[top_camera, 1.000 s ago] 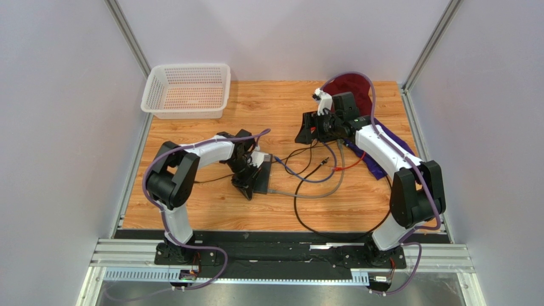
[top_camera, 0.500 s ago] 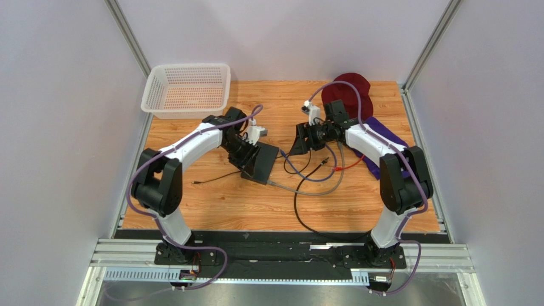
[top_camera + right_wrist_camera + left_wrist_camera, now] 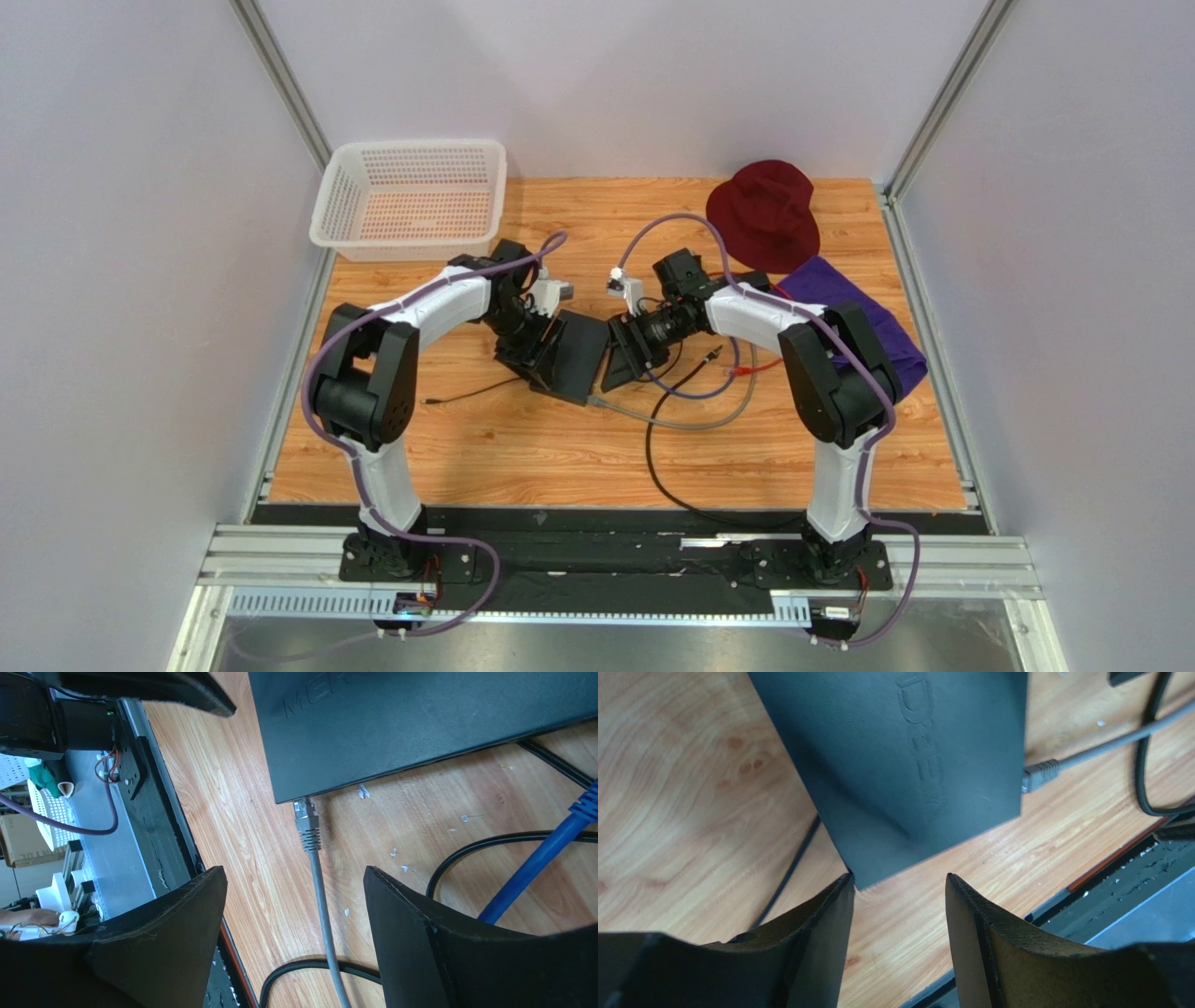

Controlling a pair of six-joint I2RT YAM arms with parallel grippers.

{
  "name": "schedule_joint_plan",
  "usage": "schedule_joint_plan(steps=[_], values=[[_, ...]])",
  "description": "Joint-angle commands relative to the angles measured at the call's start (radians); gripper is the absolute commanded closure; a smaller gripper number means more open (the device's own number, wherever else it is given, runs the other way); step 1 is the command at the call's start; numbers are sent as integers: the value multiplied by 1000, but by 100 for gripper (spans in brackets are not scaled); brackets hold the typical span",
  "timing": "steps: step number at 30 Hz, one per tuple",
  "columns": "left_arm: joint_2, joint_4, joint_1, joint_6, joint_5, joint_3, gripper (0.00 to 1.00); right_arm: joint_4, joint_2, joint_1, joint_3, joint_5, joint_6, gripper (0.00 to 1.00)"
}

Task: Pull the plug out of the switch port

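Note:
The switch is a flat dark grey box lying on the wooden table. A grey plug sits in a switch port on its edge, also visible as the grey plug in the left wrist view. My left gripper is open just off a corner of the box, with only bare wood between its fingers. My right gripper is open a short way back from the plug. The grey cable runs between its fingers, touching neither. From above, the left gripper and right gripper flank the box.
A white basket stands at the back left. A maroon hat and purple cloth lie at the back right. A blue cable, a black cable and a red-tipped lead trail right of the box.
My left gripper moved up and away from the near edge and opened off the box. My right arm swung left from the back right to the box's plug side.

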Motion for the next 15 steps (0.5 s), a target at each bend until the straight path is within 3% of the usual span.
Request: schedule_joint_plan(steps=[1,15], values=[[75,13,13,-26,10,85,42,3,27,-8,48,-49,-45,25],[174,-5,22,-28,-38,125,50,23,151,7,88,-114,-5,37]])
